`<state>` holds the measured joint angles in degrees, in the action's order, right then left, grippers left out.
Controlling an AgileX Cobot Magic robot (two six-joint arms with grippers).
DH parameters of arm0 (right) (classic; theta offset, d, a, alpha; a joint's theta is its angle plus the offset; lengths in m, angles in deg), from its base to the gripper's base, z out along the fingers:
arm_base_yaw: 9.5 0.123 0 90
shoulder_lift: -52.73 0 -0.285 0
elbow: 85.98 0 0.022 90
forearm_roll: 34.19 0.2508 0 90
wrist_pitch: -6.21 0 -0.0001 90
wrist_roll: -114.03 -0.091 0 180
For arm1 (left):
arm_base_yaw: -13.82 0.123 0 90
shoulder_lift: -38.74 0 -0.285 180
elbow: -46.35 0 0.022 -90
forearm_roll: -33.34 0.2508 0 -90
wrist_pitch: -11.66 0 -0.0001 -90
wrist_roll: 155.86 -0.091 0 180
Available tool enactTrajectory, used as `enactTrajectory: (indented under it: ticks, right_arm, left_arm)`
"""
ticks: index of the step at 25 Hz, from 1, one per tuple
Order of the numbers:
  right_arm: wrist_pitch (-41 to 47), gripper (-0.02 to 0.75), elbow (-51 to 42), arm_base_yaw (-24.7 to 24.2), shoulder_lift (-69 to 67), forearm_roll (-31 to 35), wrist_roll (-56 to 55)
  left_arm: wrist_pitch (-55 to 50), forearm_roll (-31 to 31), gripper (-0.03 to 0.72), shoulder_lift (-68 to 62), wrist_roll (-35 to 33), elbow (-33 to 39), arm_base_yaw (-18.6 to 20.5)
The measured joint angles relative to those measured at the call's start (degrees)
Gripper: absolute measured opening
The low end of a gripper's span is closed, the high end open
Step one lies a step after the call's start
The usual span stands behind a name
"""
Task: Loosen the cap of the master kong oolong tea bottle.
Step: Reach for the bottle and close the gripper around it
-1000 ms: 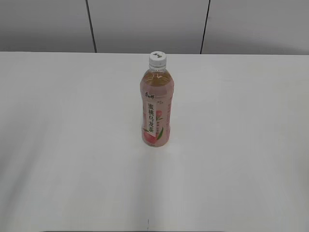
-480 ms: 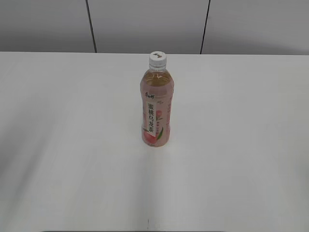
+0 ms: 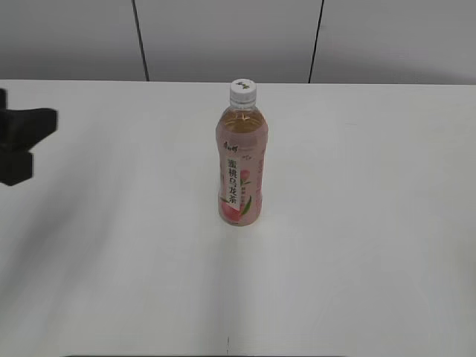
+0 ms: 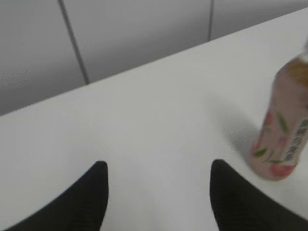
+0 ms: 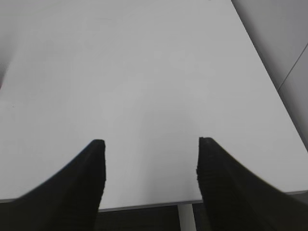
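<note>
The master kong oolong tea bottle (image 3: 239, 167) stands upright in the middle of the white table, pink peach label with a white strip of characters facing me. Its white cap (image 3: 242, 90) sits on top. In the left wrist view the bottle's lower part (image 4: 284, 134) shows at the right edge, its cap out of frame. My left gripper (image 3: 22, 145) is at the far left edge of the exterior view, well left of the bottle; its jaws (image 4: 156, 168) are open and empty. My right gripper (image 5: 150, 144) is open and empty over the table's near edge, out of the exterior view.
The white table (image 3: 357, 223) spreads wide around the bottle. A grey panelled wall (image 3: 223, 37) with dark seams runs behind it. In the right wrist view the table's edge (image 5: 144, 204) and a white leg (image 5: 185, 219) show below the jaws.
My left gripper has come into the exterior view at the far left edge. The bottle has not moved.
</note>
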<state>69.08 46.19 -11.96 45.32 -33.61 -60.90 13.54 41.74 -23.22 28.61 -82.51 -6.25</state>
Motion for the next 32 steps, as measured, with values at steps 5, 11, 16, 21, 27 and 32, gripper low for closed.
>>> enactTrajectory:
  ticks: [5,11,16,21,27,32]
  right_arm:
    - [0.00,0.458,0.00,0.00,0.00,0.00,-0.05]
    - [0.00,0.458,0.00,0.00,0.00,0.02,-0.05]
    - [0.00,0.458,0.00,0.00,0.00,0.02,-0.05]
    - [0.00,0.458,0.00,0.00,0.00,0.07,-0.05]
    - [0.00,0.458,0.00,0.00,0.00,0.07,-0.05]
    - [0.00,0.458,0.00,0.00,0.00,0.07,-0.05]
  left_arm:
    - [16.29,5.83,0.422,-11.16,5.19,0.00,-6.76]
    - [28.82,5.84,0.573,-24.24,5.84,0.00,-7.21]
    - [38.97,5.88,0.612,-33.53,5.96,-0.05,-7.21]
    - [53.78,13.08,0.605,-43.46,6.01,-0.05,-7.21]
    - [65.19,15.75,0.594,-52.74,6.01,-0.10,-7.21]
    - [66.73,16.10,0.593,-57.34,6.01,-0.49,-7.21]
